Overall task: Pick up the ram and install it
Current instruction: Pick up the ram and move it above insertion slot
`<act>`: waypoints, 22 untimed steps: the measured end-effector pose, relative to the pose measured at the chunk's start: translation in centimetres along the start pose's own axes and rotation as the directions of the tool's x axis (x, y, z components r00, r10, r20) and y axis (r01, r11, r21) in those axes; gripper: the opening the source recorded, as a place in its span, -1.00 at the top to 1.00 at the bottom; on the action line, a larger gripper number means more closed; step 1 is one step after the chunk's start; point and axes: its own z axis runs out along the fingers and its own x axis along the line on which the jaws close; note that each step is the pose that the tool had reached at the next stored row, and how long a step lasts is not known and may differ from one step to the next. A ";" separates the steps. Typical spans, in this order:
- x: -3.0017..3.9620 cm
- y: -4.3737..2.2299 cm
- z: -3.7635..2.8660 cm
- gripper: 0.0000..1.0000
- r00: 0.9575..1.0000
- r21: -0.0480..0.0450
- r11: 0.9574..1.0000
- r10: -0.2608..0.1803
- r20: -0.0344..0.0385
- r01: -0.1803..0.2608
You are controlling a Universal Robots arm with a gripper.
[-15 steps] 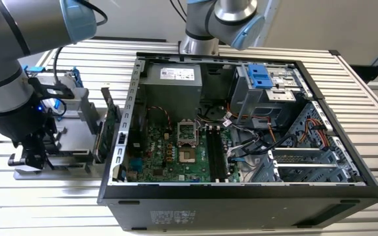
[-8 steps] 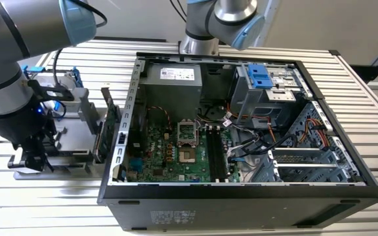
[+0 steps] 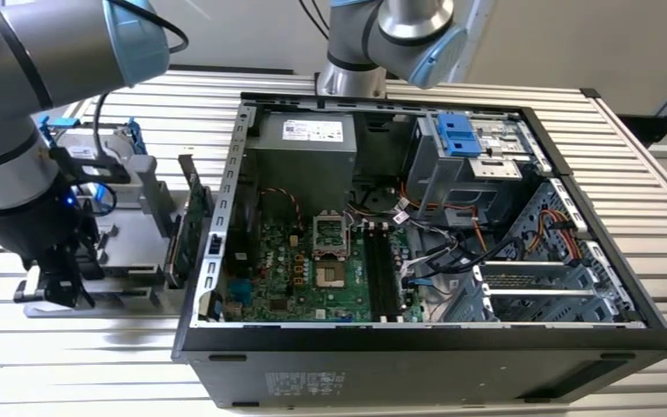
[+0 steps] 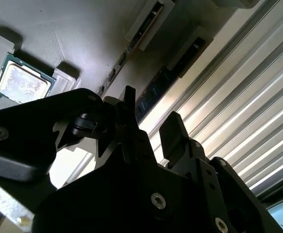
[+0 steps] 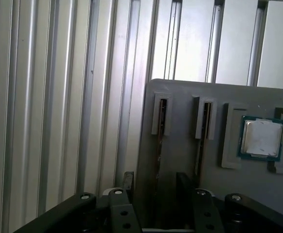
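Straddling the long, thin, blue-faced circuit-board ram (image 4: 151,91), the black two-fingered gripper (image 4: 151,109) is released, fingers (image 4: 173,131) spread to either side of it. That ram stands on edge in a slot of the grey plastic holder tray (image 4: 83,39) on the ribbed aluminium worktop (image 4: 238,97), beside a second similar stick (image 4: 124,53) and a square silver-lidded processor (image 4: 22,82).

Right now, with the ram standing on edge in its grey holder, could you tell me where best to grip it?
Probably grip the ram mid-length on its exposed top edge, coming straight down. It stands on edge in a narrow slot of the grey holder, so only its two flat faces offer purchase; the open gripper straddles it, one finger beside each face.
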 end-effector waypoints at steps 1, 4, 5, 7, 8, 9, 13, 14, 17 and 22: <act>0.00 0.00 0.08 -1.00 1.000 0.000 1.000 0.000 0.000 0.000; -0.02 0.00 0.30 -1.00 1.000 0.000 1.000 0.000 0.000 0.000; -0.02 0.01 0.37 -1.00 1.000 0.000 1.000 0.000 0.000 0.000; -0.03 0.01 0.50 -1.00 1.000 0.001 1.000 0.000 0.000 0.000; -0.04 0.01 0.56 -1.00 1.000 0.000 1.000 0.000 0.000 0.000; -0.04 0.01 0.61 -1.00 1.000 0.001 1.000 0.000 0.000 0.000; -0.06 0.02 0.84 -1.00 1.000 0.001 1.000 0.000 0.000 0.000; -0.06 0.03 0.88 -1.00 1.000 0.001 1.000 0.000 0.000 0.000; -0.07 0.04 0.99 -1.00 1.000 0.001 1.000 0.000 0.000 0.000; -0.07 0.04 1.03 -1.00 1.000 0.001 1.000 0.000 0.000 0.000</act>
